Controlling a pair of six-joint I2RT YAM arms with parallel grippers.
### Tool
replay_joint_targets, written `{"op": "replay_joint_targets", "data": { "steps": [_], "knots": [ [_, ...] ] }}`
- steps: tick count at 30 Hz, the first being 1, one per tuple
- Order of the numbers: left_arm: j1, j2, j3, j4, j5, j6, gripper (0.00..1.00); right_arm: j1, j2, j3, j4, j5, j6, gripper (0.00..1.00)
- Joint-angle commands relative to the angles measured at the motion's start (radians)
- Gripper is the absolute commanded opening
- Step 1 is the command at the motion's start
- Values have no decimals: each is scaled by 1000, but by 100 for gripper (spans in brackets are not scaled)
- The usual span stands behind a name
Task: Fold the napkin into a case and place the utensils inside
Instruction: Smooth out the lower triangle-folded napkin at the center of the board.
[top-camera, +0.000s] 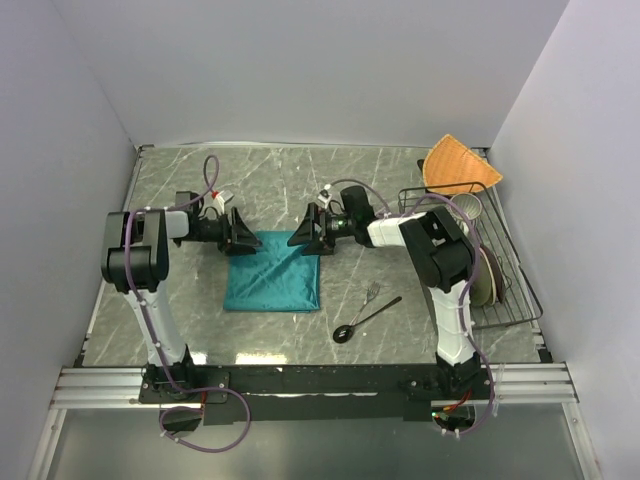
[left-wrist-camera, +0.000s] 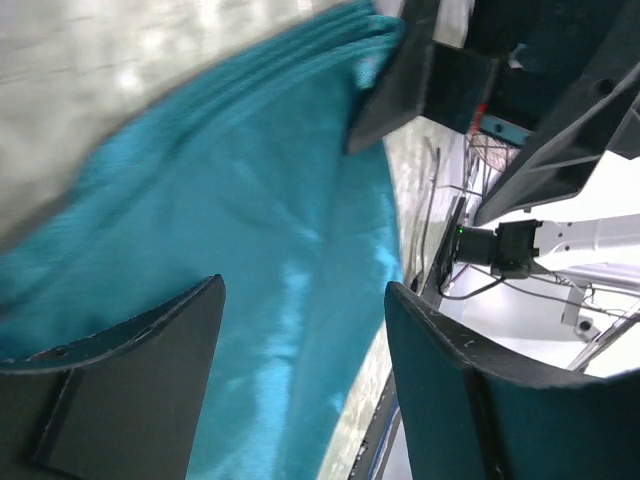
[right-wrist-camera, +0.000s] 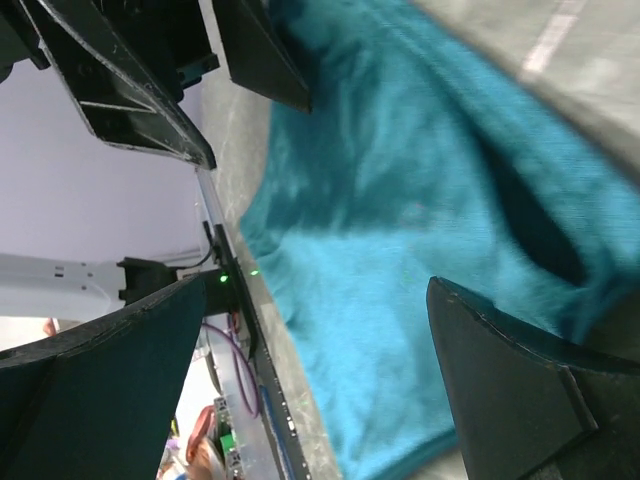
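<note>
While both hands hang at the far edge of the napkin, the step in hand looks like the fold, not the loading.

The left hand (top-camera: 243, 236) is at the far left corner of the cloth, fingers (left-wrist-camera: 130, 365) spread wide. The left wrist view shows teal cloth in the gap and nothing pinched. The napkin (top-camera: 272, 282) lies flat on the surface (top-camera: 180, 190) between the two arms, roughly square. Stacked edges show in the left wrist view and a dark pocket-like crease in the right wrist view, so it is probably doubled at least once. I cannot tell how many layers. The right hand (top-camera: 306, 236) is at the far right corner, also spread, with cloth under the gap and no grip.

Next move, my guess: the left hand closes briefly on its own and reopens, while the right stays open for now. The cloth is soft, so an uneven pinch would skew the case.

The fork (top-camera: 372, 292) and spoon (top-camera: 370, 317) lie right of the napkin, close together and apart from the cloth. Neither is inside. Further right is a wire rack (top-camera: 522, 292) holding plates and a cup (top-camera: 468, 207), with an orange cloth (top-camera: 458, 166) at the far right corner.

Counts: two hands, one napkin, one fork, one spoon, one rack, one cup, one orange cloth. The plates overlap too much to count.
</note>
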Motion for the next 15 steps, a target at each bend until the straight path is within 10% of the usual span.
{"op": "replay_joint_targets", "data": {
  "steps": [1,15],
  "knots": [
    [30,46,38,-19,6,21,70,-23,27,-12,1,32,-23,100],
    [83,87,29,-87,-72,84,67,-82,20,-81,-85,44,-59,100]
  ]
}}
